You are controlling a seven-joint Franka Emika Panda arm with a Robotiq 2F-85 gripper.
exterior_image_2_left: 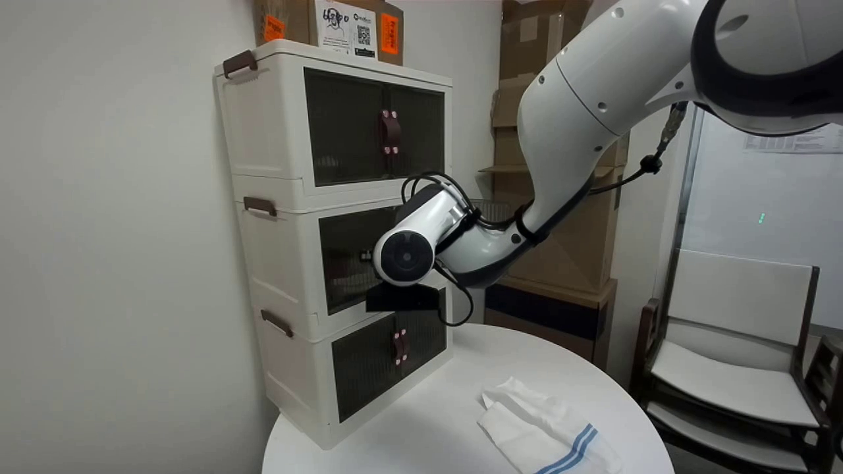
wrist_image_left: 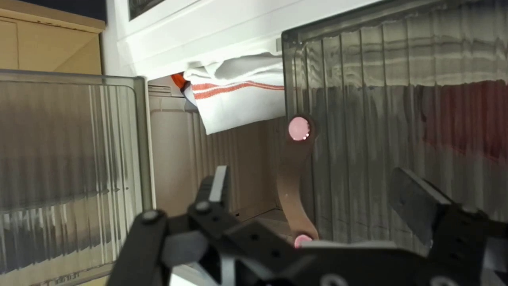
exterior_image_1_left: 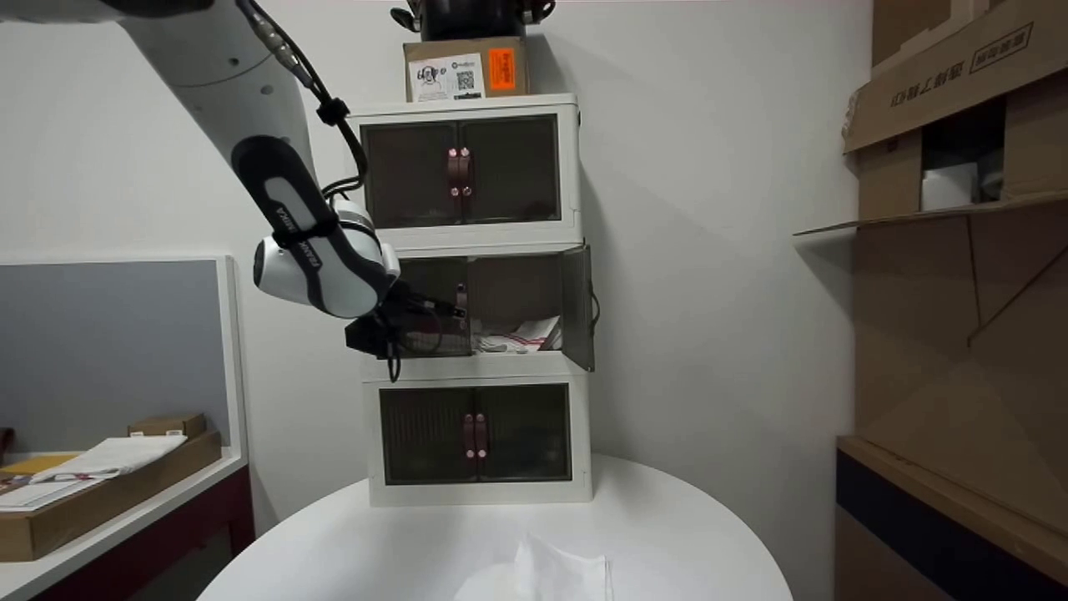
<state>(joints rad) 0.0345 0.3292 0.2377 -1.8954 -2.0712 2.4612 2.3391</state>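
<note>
We see the tool [wrist_image_left: 311, 178] with its two dark, flat fingers [wrist_image_left: 218, 186] spread wide apart. Between them is a bent brown strap handle [wrist_image_left: 291, 178], smooth, with a round, shiny pink button at each end. We can't tell if the fingers touch it. The handle sits on a see-through grey door [wrist_image_left: 359, 139] just ahead of the tool, and straight ridges run along it. Beside the tool, a second ridged door [wrist_image_left: 71, 159] stands wide open. Past the tool, inside the boxy white cabinet [exterior_image_1_left: 492, 366], lies a soft, folded cloth [wrist_image_left: 242, 103] with red stripes. Well below the tool is a white table [exterior_image_2_left: 421, 434] with a curved edge. A wrinkly towel [exterior_image_2_left: 533, 431] with blue stripes lies on it.
</note>
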